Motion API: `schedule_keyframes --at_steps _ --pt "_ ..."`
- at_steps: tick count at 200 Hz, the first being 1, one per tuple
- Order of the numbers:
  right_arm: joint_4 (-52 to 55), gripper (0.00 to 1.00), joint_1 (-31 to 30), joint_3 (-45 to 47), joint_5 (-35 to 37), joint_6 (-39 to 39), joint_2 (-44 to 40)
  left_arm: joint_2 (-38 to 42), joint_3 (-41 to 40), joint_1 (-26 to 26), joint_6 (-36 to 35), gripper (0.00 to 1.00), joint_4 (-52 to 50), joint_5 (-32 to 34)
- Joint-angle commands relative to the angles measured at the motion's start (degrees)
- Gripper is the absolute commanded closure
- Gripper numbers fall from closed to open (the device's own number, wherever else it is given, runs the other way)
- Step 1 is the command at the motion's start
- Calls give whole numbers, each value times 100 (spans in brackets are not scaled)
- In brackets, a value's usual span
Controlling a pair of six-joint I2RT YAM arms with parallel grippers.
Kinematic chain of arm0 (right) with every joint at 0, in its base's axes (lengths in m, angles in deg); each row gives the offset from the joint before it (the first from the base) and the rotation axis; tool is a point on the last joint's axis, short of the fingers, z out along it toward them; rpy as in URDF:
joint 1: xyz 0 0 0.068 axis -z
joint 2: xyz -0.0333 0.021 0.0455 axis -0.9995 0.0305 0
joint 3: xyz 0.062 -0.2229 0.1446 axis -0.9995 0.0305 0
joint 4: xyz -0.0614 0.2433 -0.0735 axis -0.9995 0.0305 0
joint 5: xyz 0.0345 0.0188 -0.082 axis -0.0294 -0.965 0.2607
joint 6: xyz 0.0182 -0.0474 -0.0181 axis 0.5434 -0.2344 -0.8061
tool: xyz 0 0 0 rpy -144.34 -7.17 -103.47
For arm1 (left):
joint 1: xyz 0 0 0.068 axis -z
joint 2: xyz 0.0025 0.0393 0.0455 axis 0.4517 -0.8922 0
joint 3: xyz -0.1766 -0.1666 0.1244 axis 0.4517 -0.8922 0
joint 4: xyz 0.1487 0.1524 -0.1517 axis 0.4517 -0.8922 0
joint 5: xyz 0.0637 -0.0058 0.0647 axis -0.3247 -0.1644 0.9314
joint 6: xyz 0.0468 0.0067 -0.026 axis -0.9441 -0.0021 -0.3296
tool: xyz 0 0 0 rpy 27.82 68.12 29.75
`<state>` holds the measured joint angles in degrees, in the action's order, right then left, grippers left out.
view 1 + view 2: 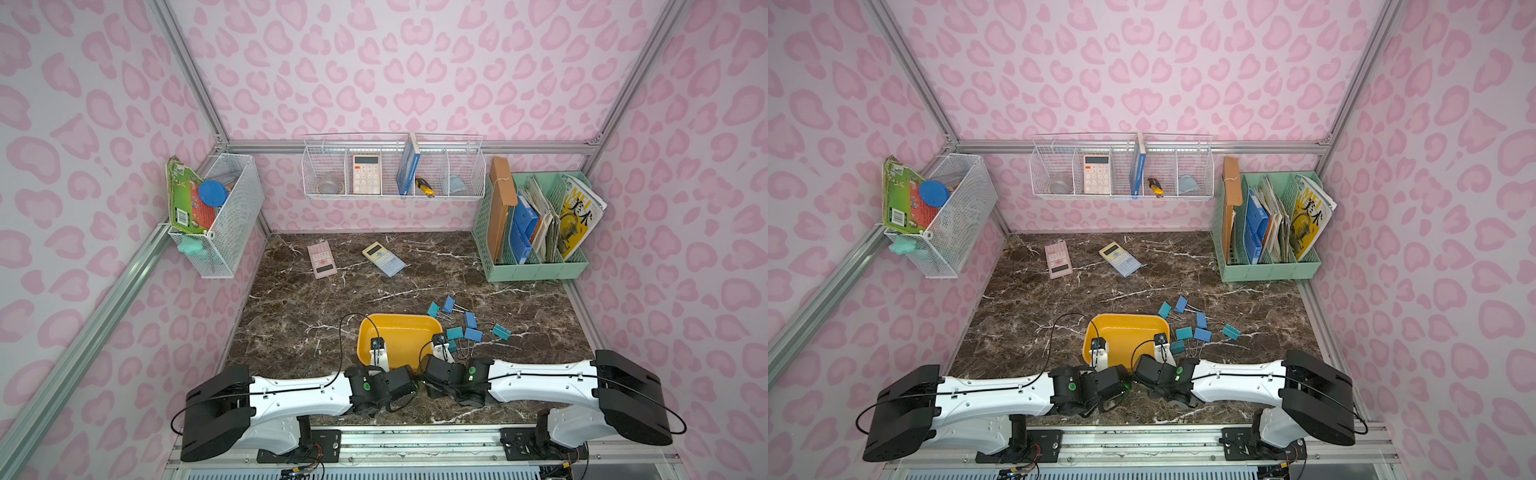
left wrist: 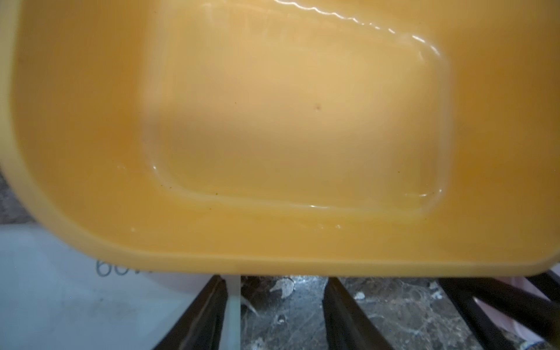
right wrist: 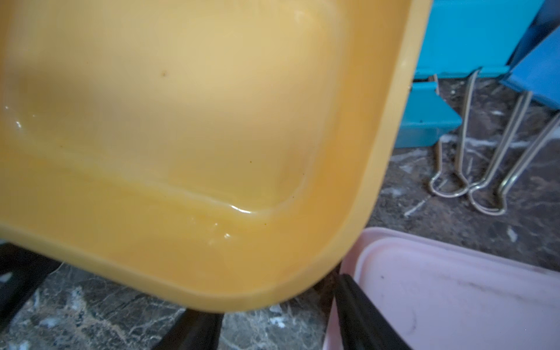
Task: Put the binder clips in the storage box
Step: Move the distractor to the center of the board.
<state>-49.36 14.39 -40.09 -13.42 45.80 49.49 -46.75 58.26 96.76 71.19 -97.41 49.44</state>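
- Jaws apart, the left gripper [image 2: 275, 281] stands at the near rim of the storage box [image 1: 401, 328]. Marble shows between its fingers [image 2: 209, 312], whose tips are just at the rim's edge.
- The right gripper [image 3: 272, 306] is spread the same way at the box's near right corner. Nothing is seen clamped in either gripper, and whether any finger touches the plastic cannot be told.
- The yellow box sits empty on the marble tabletop [image 1: 332, 299]. The two arms probably flank its near edge to steady or shift it before loading begins.
- Seven binder clips [image 1: 473, 334], teal and blue with wire handles, lie scattered on the tabletop just beside the box's right wall. None is inside yet, and the right arm looks to have the shorter carry.
- A flat pink box [image 3: 454, 288] lies close by the right gripper, near the yellow corner, where it could crowd a low approach.
- A pink calculator [image 1: 321, 259] and a blue calculator [image 1: 383, 259] rest well apart from the work, toward the back wall.
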Motion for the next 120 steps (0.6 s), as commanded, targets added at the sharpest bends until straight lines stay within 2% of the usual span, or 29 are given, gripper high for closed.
schedule_keyframes --at_steps 1,70,120 --pt "329 39 -56 1 121 161 -79 -159 -109 -20 80 44 -585 -399" --pt "646 42 -29 429 37 353 -196 -687 -301 162 139 47 -411 -676" --pt "1123 42 134 1018 148 740 -877 67 -843 242 592 48 -829 -539"
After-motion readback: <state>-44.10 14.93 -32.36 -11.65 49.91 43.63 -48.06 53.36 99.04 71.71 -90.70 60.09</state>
